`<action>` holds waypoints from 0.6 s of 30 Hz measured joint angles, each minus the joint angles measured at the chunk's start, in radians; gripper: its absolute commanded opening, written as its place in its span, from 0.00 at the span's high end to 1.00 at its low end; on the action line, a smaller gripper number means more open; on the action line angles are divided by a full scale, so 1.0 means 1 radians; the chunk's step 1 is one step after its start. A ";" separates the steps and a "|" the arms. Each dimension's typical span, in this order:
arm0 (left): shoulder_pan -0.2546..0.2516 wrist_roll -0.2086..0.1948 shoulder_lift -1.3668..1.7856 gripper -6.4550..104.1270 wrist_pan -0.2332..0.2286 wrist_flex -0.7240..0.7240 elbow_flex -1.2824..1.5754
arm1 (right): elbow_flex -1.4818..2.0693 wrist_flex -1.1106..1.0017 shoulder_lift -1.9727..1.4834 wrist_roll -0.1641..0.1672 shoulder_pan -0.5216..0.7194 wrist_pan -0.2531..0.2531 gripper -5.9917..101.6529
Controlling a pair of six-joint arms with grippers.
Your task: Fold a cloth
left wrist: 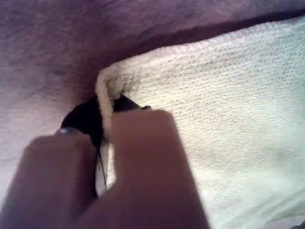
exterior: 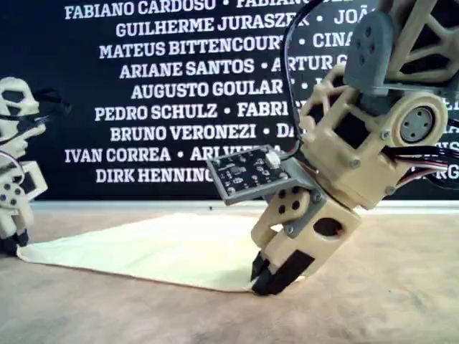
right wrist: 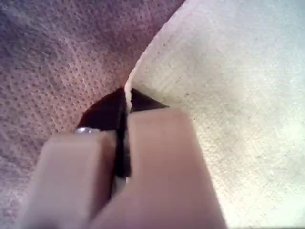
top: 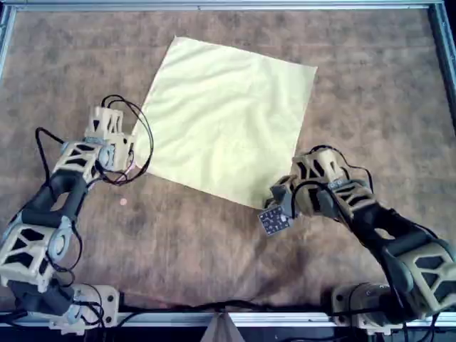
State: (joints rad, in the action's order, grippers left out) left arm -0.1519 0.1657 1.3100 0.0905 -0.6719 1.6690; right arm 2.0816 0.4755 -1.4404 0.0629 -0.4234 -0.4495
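The pale yellow cloth [top: 226, 121] is lying spread flat on the brown mottled table covering [top: 370, 85]. The left gripper [left wrist: 106, 129] is pinching the cloth's corner nearest the left arm, jaws closed tight on the bunched hem. The right gripper [right wrist: 125, 112] is clamping the cloth's edge at the corner nearest the right arm, jaws closed on the fabric.

In the exterior view, a black flat wall panel [exterior: 143, 93] behind the scene carries white capital names in rows: "FABIANO CARDOSO", "GUILHERME JURASZEK", "MATEUS BITTENCOURT", "ARIANE SANTOS", "AUGUSTO GOULAR", "PEDRO SCHULZ", "BRUNO VERONEZI", "IVAN CORREA", "DIRK HENNING". Some more names are cut off by the arm. Nothing else can be read.
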 measured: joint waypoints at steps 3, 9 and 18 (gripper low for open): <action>0.000 0.000 0.055 0.95 0.011 -0.003 0.063 | 0.000 0.000 0.000 0.000 0.075 0.005 0.95; -0.012 -0.002 0.250 0.95 0.012 -0.025 0.227 | 0.000 -0.002 0.000 0.000 0.198 0.005 0.95; -0.012 -0.002 0.474 0.95 0.014 -0.025 0.434 | 0.000 -0.002 0.000 0.000 0.201 0.005 0.95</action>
State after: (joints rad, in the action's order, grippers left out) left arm -0.1641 0.1641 1.7840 0.1043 -0.6964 2.1031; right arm 2.0816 0.4740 -1.4404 0.0629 -0.2224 -0.4449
